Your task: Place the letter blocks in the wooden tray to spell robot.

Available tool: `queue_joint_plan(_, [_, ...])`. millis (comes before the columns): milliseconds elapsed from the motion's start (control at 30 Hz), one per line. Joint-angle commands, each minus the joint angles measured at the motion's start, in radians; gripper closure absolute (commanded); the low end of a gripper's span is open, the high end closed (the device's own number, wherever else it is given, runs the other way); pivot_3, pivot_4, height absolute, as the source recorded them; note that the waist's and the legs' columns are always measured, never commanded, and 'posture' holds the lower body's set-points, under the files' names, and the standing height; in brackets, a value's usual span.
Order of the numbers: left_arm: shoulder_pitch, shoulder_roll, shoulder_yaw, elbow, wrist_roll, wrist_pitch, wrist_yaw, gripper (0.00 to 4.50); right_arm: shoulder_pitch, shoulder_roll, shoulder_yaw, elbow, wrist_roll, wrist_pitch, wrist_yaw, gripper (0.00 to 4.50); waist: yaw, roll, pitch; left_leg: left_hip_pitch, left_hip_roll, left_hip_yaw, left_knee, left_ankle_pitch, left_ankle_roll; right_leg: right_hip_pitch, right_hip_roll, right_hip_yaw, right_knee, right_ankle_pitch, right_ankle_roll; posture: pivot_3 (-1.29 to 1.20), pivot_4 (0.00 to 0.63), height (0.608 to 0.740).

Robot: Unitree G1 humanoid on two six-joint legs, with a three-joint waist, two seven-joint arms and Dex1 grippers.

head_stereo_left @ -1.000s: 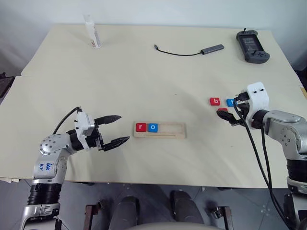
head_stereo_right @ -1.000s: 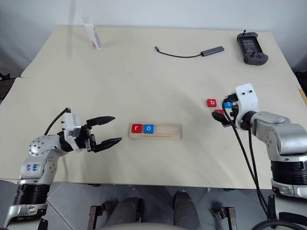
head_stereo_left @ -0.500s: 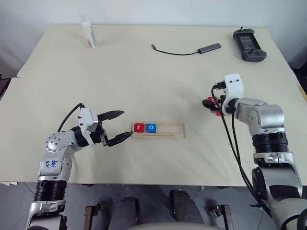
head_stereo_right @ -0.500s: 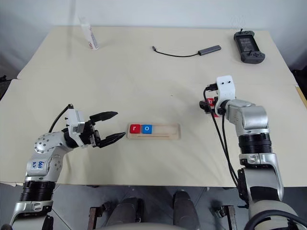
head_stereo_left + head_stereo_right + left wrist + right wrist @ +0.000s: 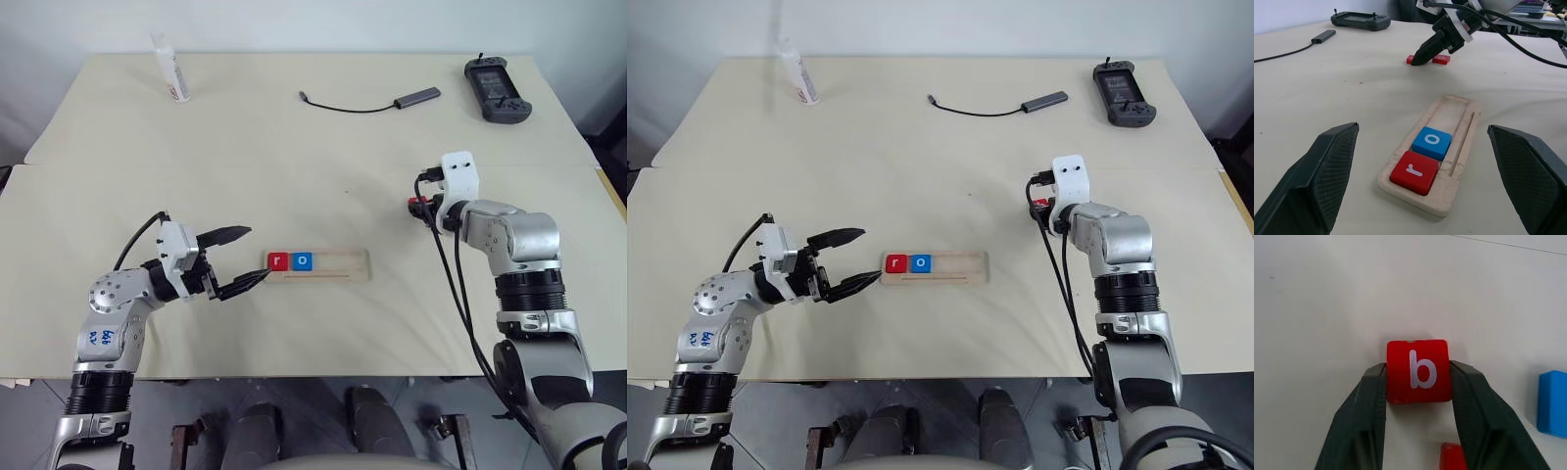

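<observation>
The wooden tray (image 5: 338, 264) lies mid-table with a red r block (image 5: 277, 260) and a blue o block (image 5: 303, 260) at its left end. My left gripper (image 5: 257, 255) stands open just left of the tray, its fingers (image 5: 1327, 171) wide either side of the tray's end. Over at the right, my right gripper (image 5: 1418, 368) is shut on the red b block (image 5: 1418, 370), which rests on the table with a finger pressed against each side. A blue block (image 5: 1552, 403) and another red block (image 5: 1452, 455) lie close beside it; their letters are hidden.
At the table's back edge lie a white bottle (image 5: 168, 67) at the left, a black cable with an adapter (image 5: 372, 103) in the middle and a black handheld controller (image 5: 497, 88) at the right. A seam crosses the table (image 5: 196, 166).
My right gripper has moved left onto the red b block and closed from wide open onto its sides. The left gripper has moved a little to the right. The view has shifted.
</observation>
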Motion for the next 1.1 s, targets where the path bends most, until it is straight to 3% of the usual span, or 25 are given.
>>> queue_joint_plan(33, [-0.019,0.001,-0.005,-0.024,-0.006,-0.013,-0.003,0.0,0.005,-0.007,-0.029,-0.037,-0.007,0.007,-0.006,3.04,0.0,0.0,0.0,0.0,0.0,0.0,0.0,0.0,0.0,0.0,0.0,0.0,0.0,0.0,0.0,0.0,0.15,0.74])
queue_joint_plan(133, [-0.026,-0.008,-0.016,-0.023,-0.006,-0.013,-0.006,0.0,0.015,-0.018,-0.045,-0.105,0.007,0.041,-0.005,3.04,0.0,0.0,0.0,0.0,0.0,0.0,0.0,0.0,0.0,0.0,0.0,0.0,0.0,0.0,0.0,0.0,0.15,0.74])
queue_joint_plan(367, [-0.037,-0.031,-0.068,-0.03,-0.011,0.004,-0.027,0.0,0.128,-0.037,-0.16,-0.499,0.054,0.354,-0.035,3.04,0.006,0.0,0.0,-0.001,0.0,-0.001,-0.001,0.0,0.0,-0.001,-0.001,0.0,0.0,0.0,0.0,0.0,0.15,0.74])
queue_joint_plan(567, [-0.063,-0.013,-0.088,0.018,-0.026,0.008,-0.108,0.0,0.374,0.096,-0.284,-0.971,0.036,0.626,-0.128,3.04,0.021,0.0,0.0,-0.001,0.001,-0.002,-0.002,0.0,0.0,-0.001,0.002,-0.001,-0.001,0.0,0.0,0.0,0.15,0.74])
queue_joint_plan(733, [-0.094,-0.019,-0.101,0.038,-0.022,0.017,-0.141,0.0,0.492,0.198,-0.265,-1.077,0.018,0.626,-0.193,3.04,0.027,0.0,0.0,0.0,-0.006,0.001,-0.002,0.0,0.0,-0.002,0.001,0.003,-0.001,0.0,0.0,0.0,0.15,0.74])
queue_joint_plan(900, [-0.12,-0.019,-0.101,0.051,-0.022,0.022,-0.151,0.0,0.482,0.282,-0.25,-1.063,-0.014,0.626,-0.235,3.04,0.027,0.0,0.0,0.001,-0.007,0.0,-0.002,0.0,0.0,-0.002,0.0,0.003,-0.001,0.0,0.0,0.0,0.15,0.74])
queue_joint_plan(1033, [-0.114,-0.014,-0.095,0.045,-0.023,0.023,-0.156,0.0,0.448,0.291,-0.253,-1.041,-0.018,0.626,-0.227,1.7,0.027,0.0,0.0,0.001,-0.008,0.0,-0.002,0.0,0.0,-0.002,0.0,0.003,-0.001,0.0,0.0,0.0,0.15,0.74])
queue_joint_plan(1100, [-0.104,-0.011,-0.092,0.04,-0.02,0.02,-0.154,0.0,0.445,0.22,-0.269,-1.034,0.014,0.626,-0.172,1.03,0.028,0.0,0.0,0.001,-0.008,0.0,-0.002,0.0,0.0,-0.002,0.0,0.003,-0.001,0.0,0.0,0.0,0.15,0.74])
